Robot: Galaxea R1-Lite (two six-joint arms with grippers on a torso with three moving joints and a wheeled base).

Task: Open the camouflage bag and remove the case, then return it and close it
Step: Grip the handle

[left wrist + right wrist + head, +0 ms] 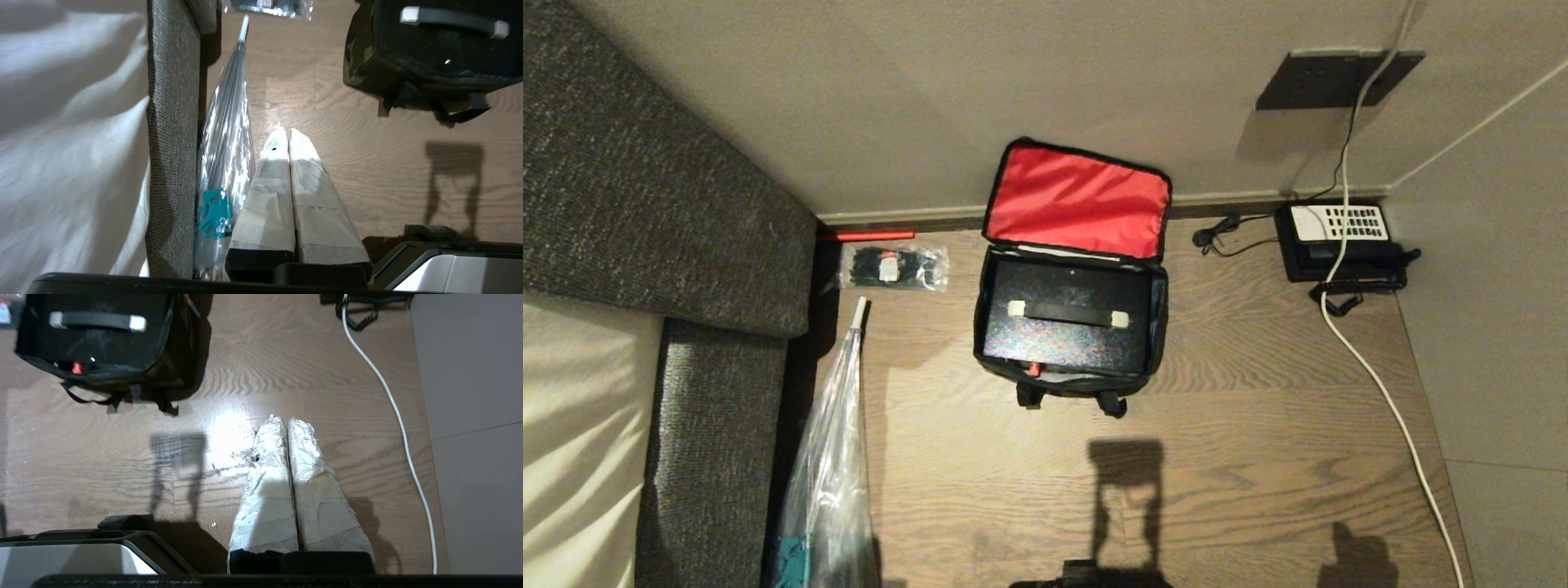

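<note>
Bag (1072, 377) stands on the wood floor (1258, 425) against the wall, lid thrown back to show its red lining (1078, 200). We find the case (1066, 327) seated inside it, handle (1068, 314) uppermost and a small red latch (1034, 369) at the near edge.

We note both arms parked low, clear of the bag and touching nothing. Left hand (284, 132) hangs above bare floor with its taped fingers (267, 196) pressed together, beside a clear wrapped umbrella (229, 139) that lies along the grey sofa (171, 143). Right hand (284, 420) hangs likewise over the floor, fingers (318, 498) together and empty, with a white cable (402, 428) running past it.

Further items recorded: a black telephone (1339, 241) in the far corner, a plastic packet (894, 267) of dark parts near the sofa, and a black wall plate (1327, 79) above.
</note>
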